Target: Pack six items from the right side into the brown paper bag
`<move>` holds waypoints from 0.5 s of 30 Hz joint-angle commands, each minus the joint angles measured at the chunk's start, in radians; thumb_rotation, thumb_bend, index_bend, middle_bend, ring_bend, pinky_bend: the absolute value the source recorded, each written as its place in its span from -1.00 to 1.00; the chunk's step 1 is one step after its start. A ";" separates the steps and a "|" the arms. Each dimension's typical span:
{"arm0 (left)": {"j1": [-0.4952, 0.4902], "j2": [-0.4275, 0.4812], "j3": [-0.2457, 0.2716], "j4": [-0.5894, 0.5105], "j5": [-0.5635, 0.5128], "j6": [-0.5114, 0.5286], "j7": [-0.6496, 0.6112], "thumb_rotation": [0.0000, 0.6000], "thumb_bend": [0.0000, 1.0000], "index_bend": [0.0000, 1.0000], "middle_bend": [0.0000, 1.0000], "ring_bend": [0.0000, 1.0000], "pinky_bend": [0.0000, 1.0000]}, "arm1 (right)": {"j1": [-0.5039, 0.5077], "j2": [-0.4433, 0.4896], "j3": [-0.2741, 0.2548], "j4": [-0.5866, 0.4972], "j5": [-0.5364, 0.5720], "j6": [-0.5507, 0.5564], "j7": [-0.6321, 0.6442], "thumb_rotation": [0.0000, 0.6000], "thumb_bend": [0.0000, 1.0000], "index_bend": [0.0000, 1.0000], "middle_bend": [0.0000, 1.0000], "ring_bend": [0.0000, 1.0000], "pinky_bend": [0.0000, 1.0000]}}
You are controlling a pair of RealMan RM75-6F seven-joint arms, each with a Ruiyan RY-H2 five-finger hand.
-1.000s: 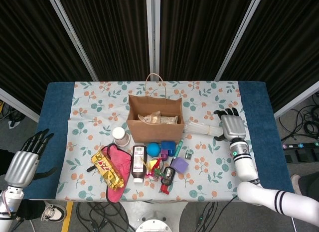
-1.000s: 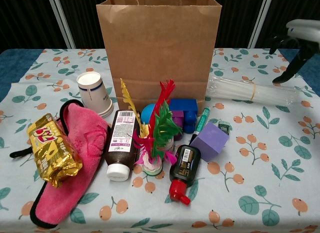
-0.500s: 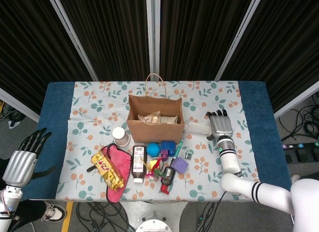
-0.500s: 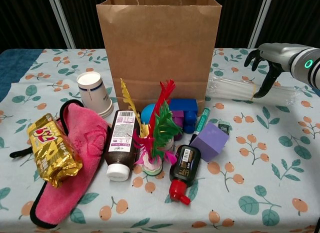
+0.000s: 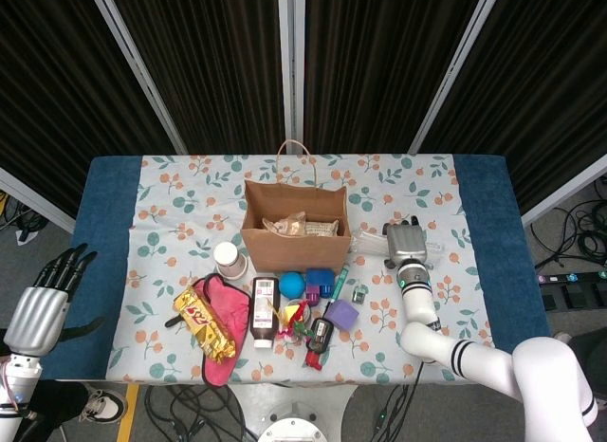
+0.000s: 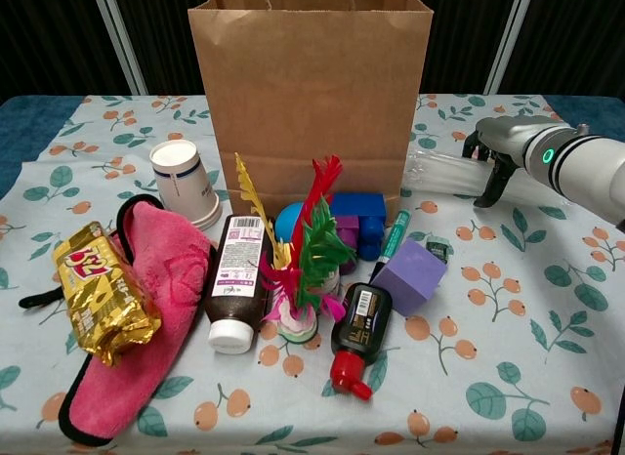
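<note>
Our right hand (image 6: 498, 143) sits over the clear packet of straws (image 6: 444, 172) lying on the desk (image 5: 493, 191) just right of the brown paper bag (image 6: 311, 94). Its fingers (image 6: 493, 177) curl down onto the packet's middle, but we cannot tell whether they have closed around it or only rest on it. A second ago this hand was further right, clear of the packet; it has since slid in toward the bag and come down over the straws. We judge this to be the reach for the next item to pack, with the lift not yet begun.

Our left hand (image 5: 43, 304) hangs off the desk's left edge, fingers spread and holding nothing, as it was a second ago.

The bag stands upright and open at the desk's middle, and some crinkled wrappers (image 5: 299, 226) already lie inside it. The packet is long, so we expect it will need tipping on end to drop through the bag's mouth.

In front of the bag lies a crowd of things: a paper cup (image 6: 184, 182), a pink cloth (image 6: 146, 279) with a gold snack bag (image 6: 103, 289) resting on it, a brown bottle (image 6: 234, 284), a feathered toy (image 6: 303, 265), a blue block (image 6: 356, 221), a green pen (image 6: 393, 238), a purple cube (image 6: 410, 274) and a small dark bottle with a red cap (image 6: 356, 338). None of these lies between the hand and the bag's mouth.
</note>
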 commanded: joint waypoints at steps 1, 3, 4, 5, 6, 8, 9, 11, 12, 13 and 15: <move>0.000 0.000 0.001 0.000 0.000 -0.001 -0.001 1.00 -0.97 -0.80 -0.74 -0.93 -0.69 | -0.007 0.005 0.001 -0.012 -0.034 0.026 0.010 1.00 -0.61 -0.04 -0.09 -0.39 -0.64; -0.001 0.001 0.001 -0.001 0.001 -0.003 -0.004 1.00 -0.97 -0.80 -0.74 -0.93 -0.69 | -0.018 0.025 -0.001 -0.042 -0.074 0.057 0.020 1.00 -0.58 0.03 -0.04 -0.35 -0.61; -0.002 0.001 0.001 -0.002 0.002 -0.004 -0.004 1.00 -0.97 -0.80 -0.74 -0.93 -0.69 | -0.024 0.038 -0.001 -0.060 -0.089 0.074 0.024 1.00 -0.56 0.06 -0.02 -0.32 -0.59; -0.004 0.000 0.002 -0.002 0.004 -0.005 -0.003 1.00 -0.97 -0.80 -0.74 -0.93 -0.69 | -0.032 0.059 0.003 -0.091 -0.110 0.097 0.031 1.00 -0.54 0.08 0.00 -0.31 -0.57; -0.005 -0.001 0.002 -0.003 0.005 -0.006 -0.003 1.00 -0.97 -0.80 -0.74 -0.93 -0.69 | -0.040 0.078 0.006 -0.119 -0.124 0.115 0.037 1.00 -0.53 0.10 0.01 -0.29 -0.55; -0.007 -0.002 0.004 -0.003 0.009 -0.010 -0.003 1.00 -0.97 -0.80 -0.74 -0.93 -0.69 | -0.058 0.136 0.015 -0.199 -0.146 0.153 0.042 1.00 -0.52 0.12 0.03 -0.28 -0.53; -0.008 -0.004 0.004 -0.003 0.010 -0.012 -0.004 1.00 -0.97 -0.80 -0.74 -0.93 -0.69 | -0.065 0.165 0.019 -0.240 -0.155 0.169 0.041 1.00 -0.52 0.12 0.03 -0.28 -0.52; -0.010 -0.006 0.006 -0.005 0.011 -0.016 -0.006 1.00 -0.97 -0.80 -0.74 -0.93 -0.69 | -0.083 0.238 0.031 -0.343 -0.178 0.213 0.040 1.00 -0.52 0.12 0.03 -0.28 -0.52; -0.011 -0.008 0.007 -0.005 0.013 -0.017 -0.007 1.00 -0.97 -0.80 -0.74 -0.93 -0.69 | -0.090 0.272 0.040 -0.393 -0.186 0.232 0.040 1.00 -0.52 0.13 0.03 -0.28 -0.51; -0.012 -0.009 0.008 -0.006 0.015 -0.018 -0.007 1.00 -0.97 -0.80 -0.74 -0.93 -0.69 | -0.098 0.308 0.050 -0.445 -0.193 0.250 0.040 1.00 -0.52 0.13 0.04 -0.27 -0.50; -0.014 -0.013 0.011 -0.006 0.020 -0.021 -0.006 1.00 -0.97 -0.80 -0.74 -0.93 -0.69 | -0.110 0.397 0.083 -0.575 -0.200 0.290 0.035 1.00 -0.53 0.14 0.04 -0.25 -0.48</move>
